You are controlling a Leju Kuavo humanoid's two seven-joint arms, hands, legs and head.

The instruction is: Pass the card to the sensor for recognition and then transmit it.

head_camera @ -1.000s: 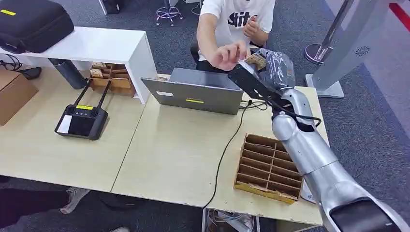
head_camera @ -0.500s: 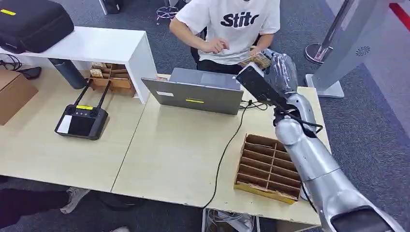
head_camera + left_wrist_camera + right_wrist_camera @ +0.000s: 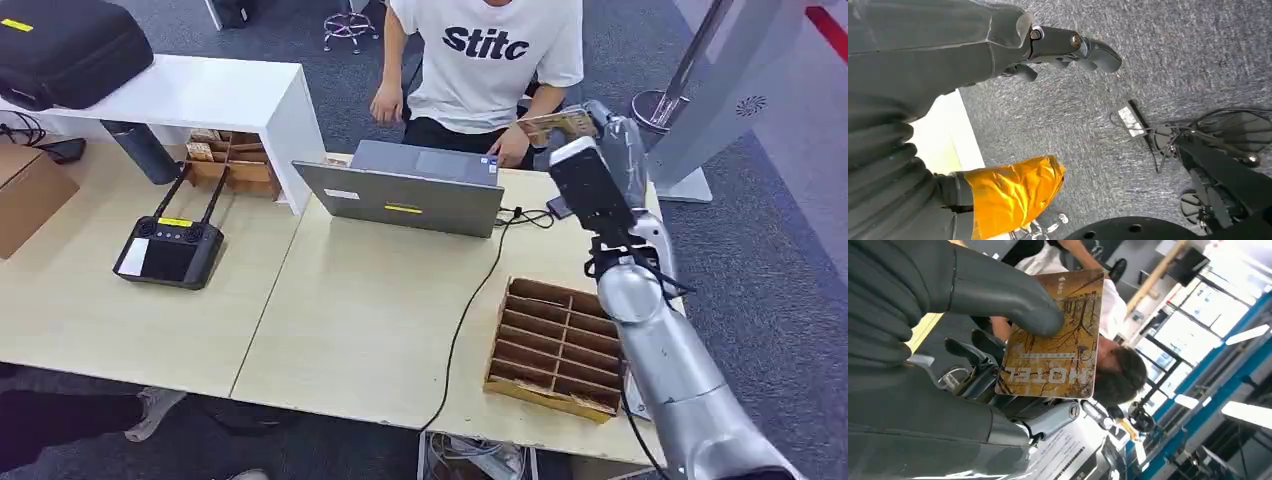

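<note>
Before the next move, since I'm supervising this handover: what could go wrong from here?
The right robot hand holds the hotel card mainly under its thumb, so the card could slip when it swings. The person sits close behind the open laptop, near the raised arm, so a sweep could brush them. The laptop's cable crosses the table beside the wooden divider tray and could snag.

Grey carpet floor (image 3: 770,260) runs around two pale wooden tables (image 3: 360,320) set side by side; a white shelf unit (image 3: 200,95) stands on the far left; a grey pillar base (image 3: 690,150) rises far right; lighting bright, even.
</note>
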